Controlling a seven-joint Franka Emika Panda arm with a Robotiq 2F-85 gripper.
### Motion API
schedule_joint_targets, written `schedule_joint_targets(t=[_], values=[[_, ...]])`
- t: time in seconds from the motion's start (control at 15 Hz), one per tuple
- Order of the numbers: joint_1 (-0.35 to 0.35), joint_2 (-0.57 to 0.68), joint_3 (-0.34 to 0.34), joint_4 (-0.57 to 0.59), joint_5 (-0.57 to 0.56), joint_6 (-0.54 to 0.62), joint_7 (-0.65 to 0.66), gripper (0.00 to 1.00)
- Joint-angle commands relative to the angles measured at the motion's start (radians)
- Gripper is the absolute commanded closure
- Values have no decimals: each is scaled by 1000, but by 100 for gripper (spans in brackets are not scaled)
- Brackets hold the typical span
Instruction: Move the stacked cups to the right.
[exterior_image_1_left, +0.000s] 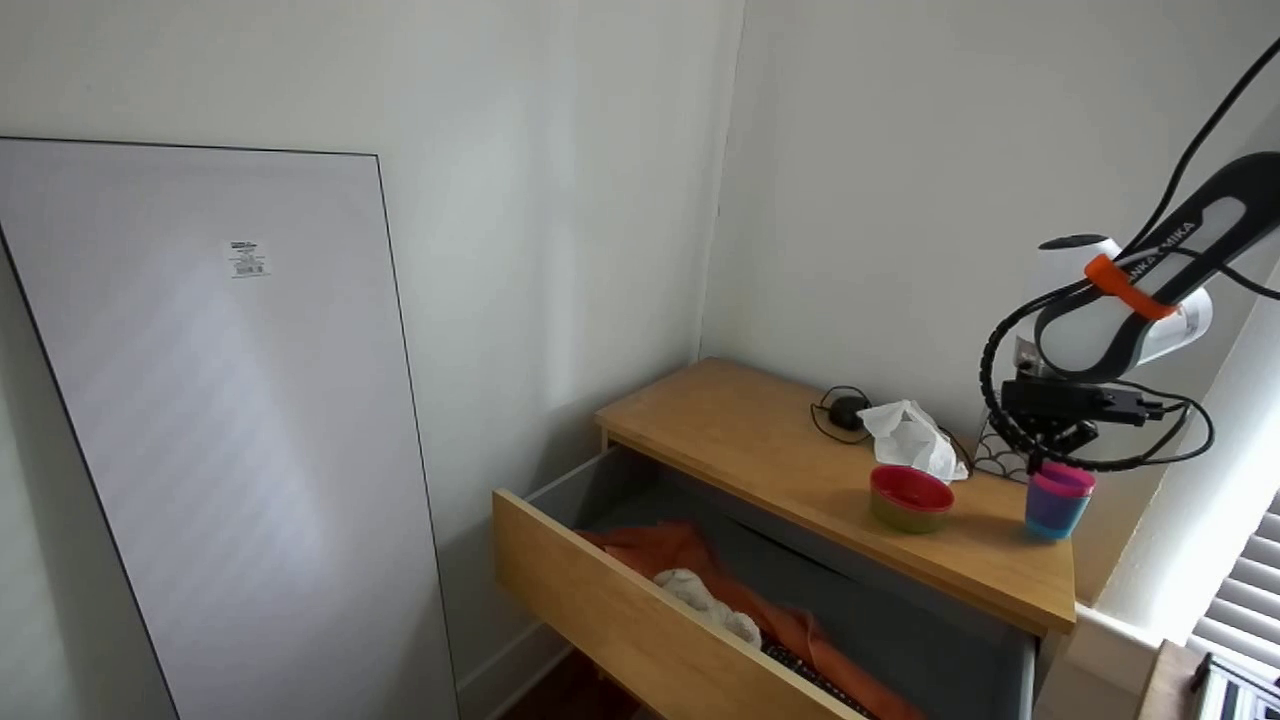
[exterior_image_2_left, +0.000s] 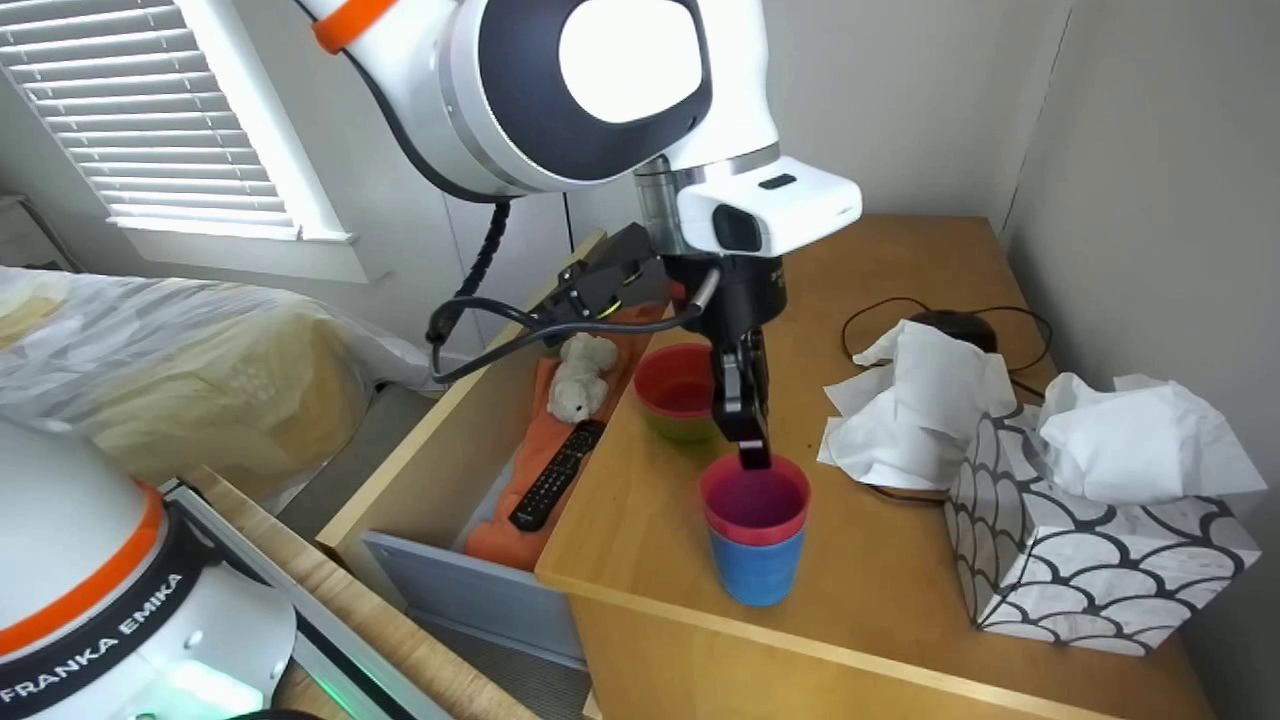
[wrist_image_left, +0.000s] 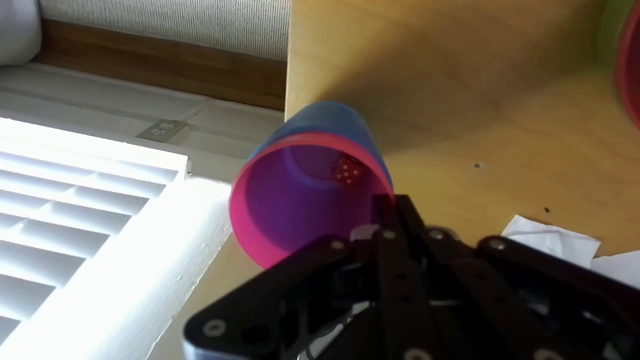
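Inside the stacked cups (exterior_image_2_left: 757, 545), their rim pinched by the end effector (wrist_image_left: 394, 202), lies a dotted red object (wrist_image_left: 347, 169).

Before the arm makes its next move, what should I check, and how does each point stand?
1. Cups nested and upright on the dresser: ok.
2. End effector closed across the rim: ok, it looks so, one finger inside.
3. Hold firm: cannot tell.
4. Nothing loose inside: cannot tell, a red dotted thing shows there.
5. Tissue box apart from cups: ok.
6. Drawer shut: not ok, open.
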Motion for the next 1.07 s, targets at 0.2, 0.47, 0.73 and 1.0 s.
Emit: schedule_joint_targets(t=[0.2,0.47,0.73,1.0], values=[[20,45,-22,-11,67,61,-12,66],[21,-2,-29,-23,84,58,-39,35],[2,-127,-30,-39,33,31,-111,7],[4,-283,23,-59,49,-15,-334,0]])
